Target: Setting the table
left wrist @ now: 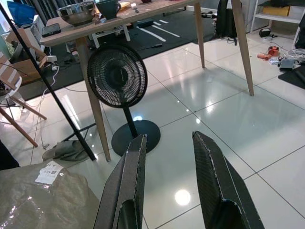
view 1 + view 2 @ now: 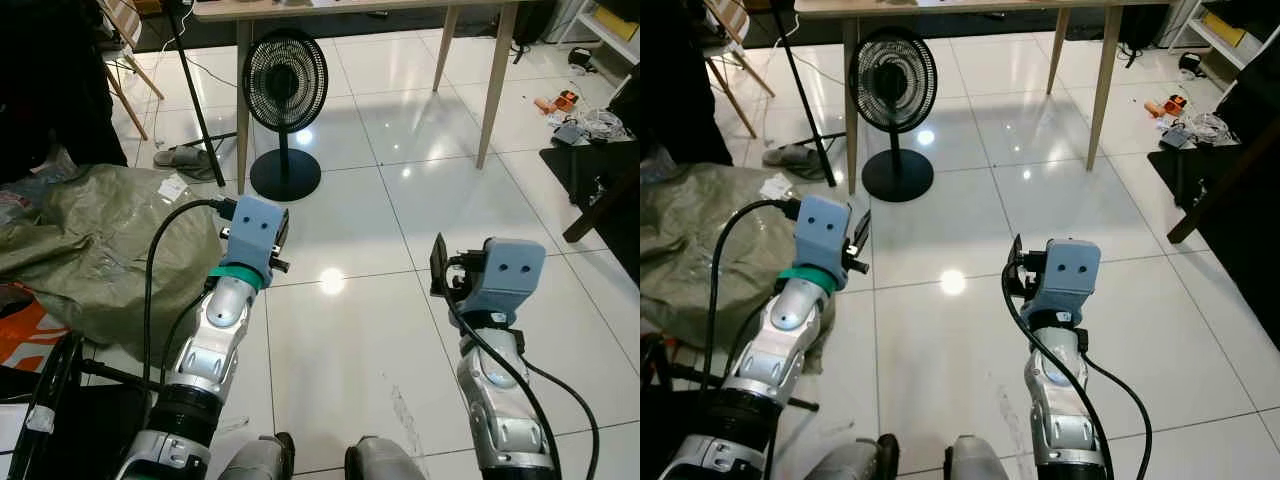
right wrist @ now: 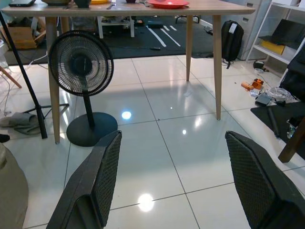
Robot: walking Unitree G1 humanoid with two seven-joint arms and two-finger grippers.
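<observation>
- Facing the wooden desk (image 3: 143,8) across the white tiled floor (image 2: 420,200), both arms are raised ahead of the body.
- Left claw (image 1: 167,186): fingers apart, nothing between them, aimed past the black fan (image 1: 116,76) standing at the desk's left legs.
- Right claw (image 3: 174,186): spread wider, also empty.
- On the desk top sit the tableware: a steel bowl (image 1: 76,13), a dark cup (image 1: 108,7) and a red plate (image 3: 167,4), all well apart from both claws.
- Handling guess: the steel bowl looks light, stiff and slick, so pinch its rim; the cup could be breakable, take it across the wall; the plate is flat, so only its edge offers a grip.
</observation>
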